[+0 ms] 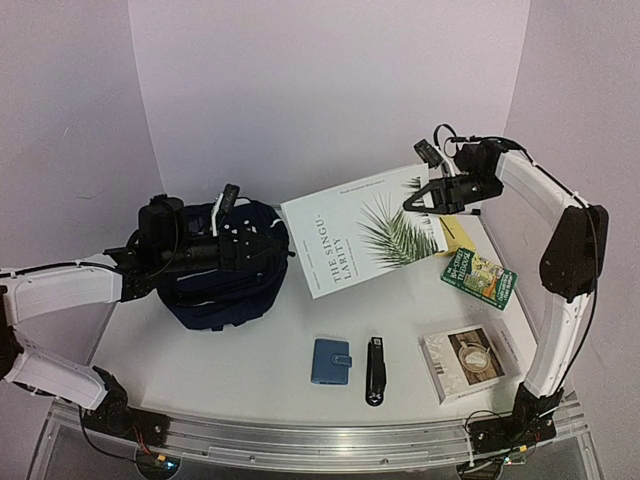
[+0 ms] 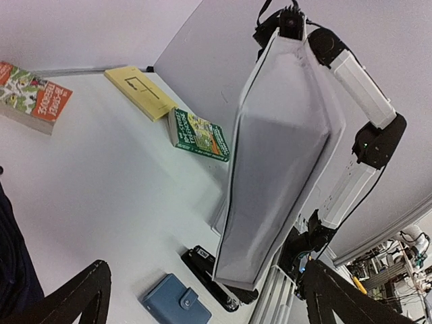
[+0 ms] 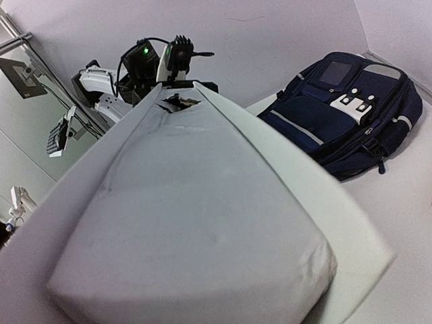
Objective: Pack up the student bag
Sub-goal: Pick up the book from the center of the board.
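A: Student bag (image 1: 225, 275), the large dark navy fabric backpack with thin white stripes: where is it sitting?
B: It is lying at 9 o'clock on the white table (image 1: 250, 350), front face up.
A: Left gripper (image 1: 226, 212)?
B: It is hanging over the bag's 3 o'clock side, fingers spread wide, grasping nothing. Contact with the fabric: cannot tell.
A: Right gripper (image 1: 425, 197)?
B: It is clamping the 2 o'clock corner of a large white book with a palm-leaf cover (image 1: 365, 240). That book is hanging tilted off the table, its 9 o'clock corner near the bag.
A: Loose items?
B: A small light-blue snap wallet (image 1: 331, 361) is lying at 6 o'clock, with a black stapler (image 1: 375, 370) just at its 3 o'clock. A green paperback (image 1: 478, 278) is lying at 3 o'clock.
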`<action>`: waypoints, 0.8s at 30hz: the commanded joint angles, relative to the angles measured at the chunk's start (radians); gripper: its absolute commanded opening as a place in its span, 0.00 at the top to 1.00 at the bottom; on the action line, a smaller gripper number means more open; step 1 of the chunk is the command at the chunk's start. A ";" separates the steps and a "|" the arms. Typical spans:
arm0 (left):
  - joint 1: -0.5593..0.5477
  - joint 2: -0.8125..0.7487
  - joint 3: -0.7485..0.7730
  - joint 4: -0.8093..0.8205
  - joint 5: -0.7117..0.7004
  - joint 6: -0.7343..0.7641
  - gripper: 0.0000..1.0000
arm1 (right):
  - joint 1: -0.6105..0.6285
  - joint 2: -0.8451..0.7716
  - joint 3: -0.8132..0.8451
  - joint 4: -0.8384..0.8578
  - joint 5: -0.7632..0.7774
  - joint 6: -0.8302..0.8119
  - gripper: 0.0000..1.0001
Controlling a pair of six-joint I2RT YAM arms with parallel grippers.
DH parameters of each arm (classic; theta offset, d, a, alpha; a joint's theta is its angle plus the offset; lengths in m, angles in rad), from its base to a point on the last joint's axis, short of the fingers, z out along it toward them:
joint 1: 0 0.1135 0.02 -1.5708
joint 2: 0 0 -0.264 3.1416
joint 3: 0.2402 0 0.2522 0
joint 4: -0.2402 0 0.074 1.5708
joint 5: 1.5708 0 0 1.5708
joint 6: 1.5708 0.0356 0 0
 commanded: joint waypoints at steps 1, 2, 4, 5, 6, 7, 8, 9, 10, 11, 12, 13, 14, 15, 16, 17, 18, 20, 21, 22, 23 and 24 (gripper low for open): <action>0.001 0.032 -0.041 0.143 0.057 -0.082 0.00 | 0.007 0.030 0.049 -0.344 -0.150 0.078 1.00; -0.001 0.050 -0.041 0.179 0.078 -0.097 0.00 | 0.012 0.029 0.049 -0.345 -0.150 0.086 1.00; -0.013 0.080 -0.023 0.213 0.115 -0.095 0.00 | 0.017 0.026 0.043 -0.344 -0.149 0.090 0.99; -0.029 0.092 -0.009 0.217 0.121 -0.081 0.00 | 0.017 0.027 0.041 -0.344 -0.149 0.095 0.99; -0.045 0.103 0.004 0.221 0.124 -0.066 0.00 | 0.017 0.029 0.039 -0.344 -0.149 0.099 0.99; -0.060 0.114 0.019 0.223 0.127 -0.051 0.00 | 0.017 0.030 0.035 -0.344 -0.149 0.101 0.99; -0.071 0.126 0.029 0.225 0.134 -0.042 0.00 | 0.017 0.030 0.030 -0.344 -0.149 0.101 0.99; -0.082 0.139 0.037 0.233 0.144 -0.038 0.00 | 0.016 0.029 0.027 -0.344 -0.149 0.100 0.98; -0.092 0.153 0.042 0.245 0.155 -0.036 0.00 | 0.017 0.030 0.024 -0.344 -0.149 0.100 0.98; -0.100 0.167 0.045 0.262 0.165 -0.038 0.00 | 0.017 0.029 0.022 -0.344 -0.149 0.099 0.98; -0.104 0.177 0.043 0.287 0.175 -0.046 0.00 | 0.017 0.029 0.020 -0.344 -0.149 0.099 0.98; -0.106 0.187 0.041 0.310 0.181 -0.058 0.00 | 0.017 0.029 0.018 -0.344 -0.149 0.099 0.98; -0.108 0.196 0.040 0.331 0.184 -0.069 0.01 | 0.017 0.030 0.017 -0.344 -0.149 0.099 0.97; -0.108 0.207 0.039 0.350 0.186 -0.077 0.03 | 0.018 0.028 0.015 -0.344 -0.150 0.099 0.96; -0.109 0.216 0.039 0.377 0.190 -0.090 0.05 | 0.022 0.026 0.012 -0.344 -0.150 0.098 0.95; -0.109 0.227 0.041 0.404 0.197 -0.104 0.07 | 0.026 0.024 0.009 -0.344 -0.150 0.097 0.95; -0.110 0.243 0.046 0.426 0.206 -0.117 0.13 | 0.031 0.023 0.007 -0.344 -0.151 0.098 0.94; -0.110 0.267 0.060 0.467 0.224 -0.137 0.25 | 0.044 0.025 0.005 -0.344 -0.151 0.103 0.92; -0.110 0.276 0.061 0.486 0.223 -0.145 0.33 | 0.048 0.026 0.005 -0.344 -0.150 0.105 0.90; -0.110 0.281 0.062 0.506 0.220 -0.153 0.40 | 0.052 0.029 0.004 -0.344 -0.149 0.110 0.89; -0.111 0.284 0.062 0.516 0.217 -0.156 0.46 | 0.056 0.030 0.004 -0.345 -0.150 0.112 0.88; -0.110 0.285 0.061 0.523 0.214 -0.155 0.51 | 0.059 0.030 0.003 -0.344 -0.150 0.113 0.87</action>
